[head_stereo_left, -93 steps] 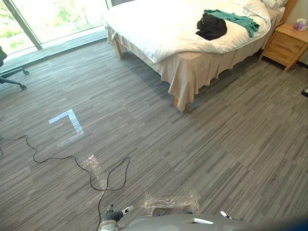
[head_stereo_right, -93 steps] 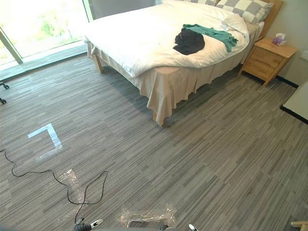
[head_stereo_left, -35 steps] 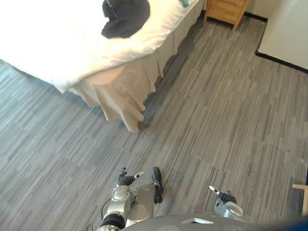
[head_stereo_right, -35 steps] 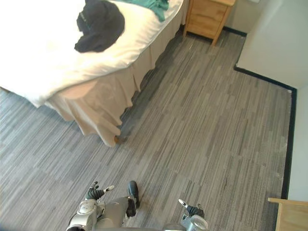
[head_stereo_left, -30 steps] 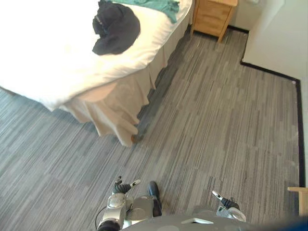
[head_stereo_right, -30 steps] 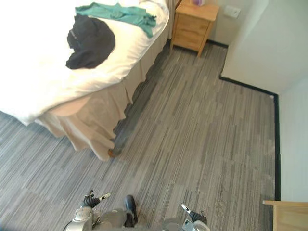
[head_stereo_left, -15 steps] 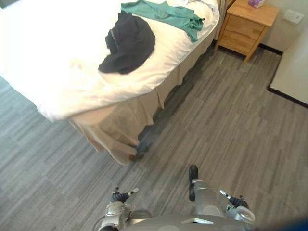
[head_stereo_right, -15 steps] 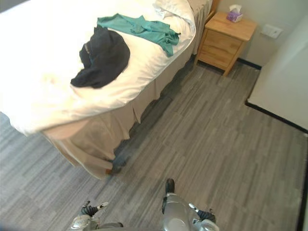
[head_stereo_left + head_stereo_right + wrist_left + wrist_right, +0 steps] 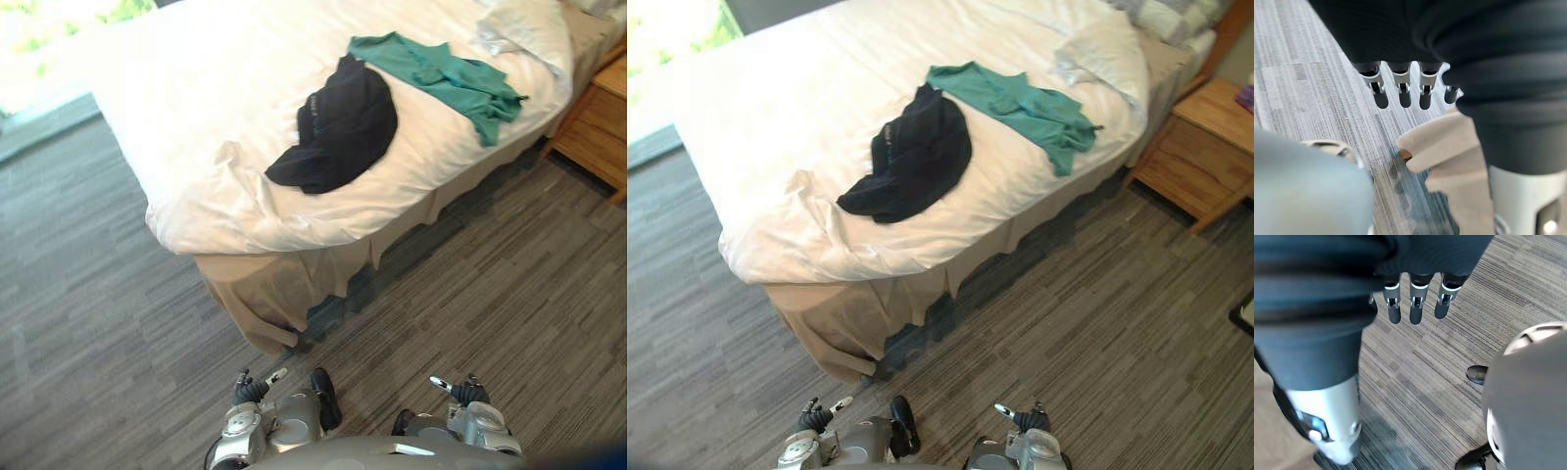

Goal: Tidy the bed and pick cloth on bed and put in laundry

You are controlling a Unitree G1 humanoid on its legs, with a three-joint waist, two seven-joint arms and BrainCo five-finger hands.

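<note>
Camera nearer rumpled black cloth (image 9: 338,127).

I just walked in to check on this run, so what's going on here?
The robot stands by a corner of the bed, handling nothing. Its left hand and right hand hang open, low over the carpet. A black garment and a green shirt lie on the bed, not yet picked up.
</note>
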